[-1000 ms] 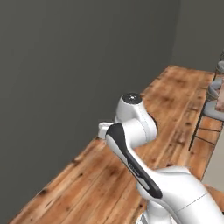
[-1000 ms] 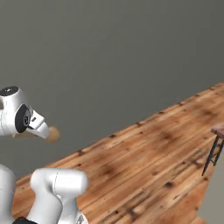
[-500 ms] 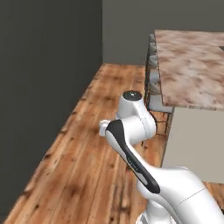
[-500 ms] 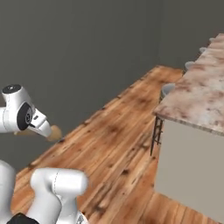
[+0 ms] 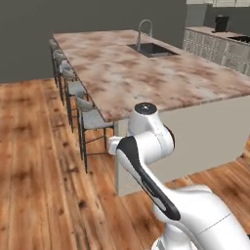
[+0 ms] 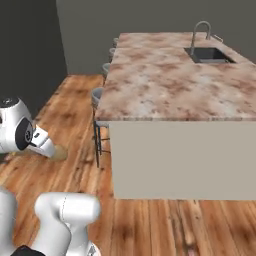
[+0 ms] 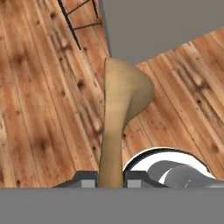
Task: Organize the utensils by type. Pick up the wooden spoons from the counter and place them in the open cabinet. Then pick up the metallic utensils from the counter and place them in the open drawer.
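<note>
End effector (image 7: pixel 111 180) grips the tan wooden spoon (image 7: pixel 120 109) by its handle, bowl jutting out ahead.

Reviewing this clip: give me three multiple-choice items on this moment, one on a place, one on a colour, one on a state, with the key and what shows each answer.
1. Where is the sink?
A. Set into the island counter, near its far end
B. On the wooden floor
C. In the grey wall

2. What colour is the spoon that the gripper carries?
A. Silver with a black handle
B. Tan all over
C. White with a red handle

3. What is the state of the gripper?
A. Wide open and empty
B. Shut on a metal utensil
C. Shut on the wooden spoon

Key: 1 A, the sink sits sunk in the island counter under a curved faucet. 2 B, the wooden spoon is plain tan from handle to bowl. 3 C, in the hand view the gripper has its tips against the handle on both sides, above the wooden floor.
</note>
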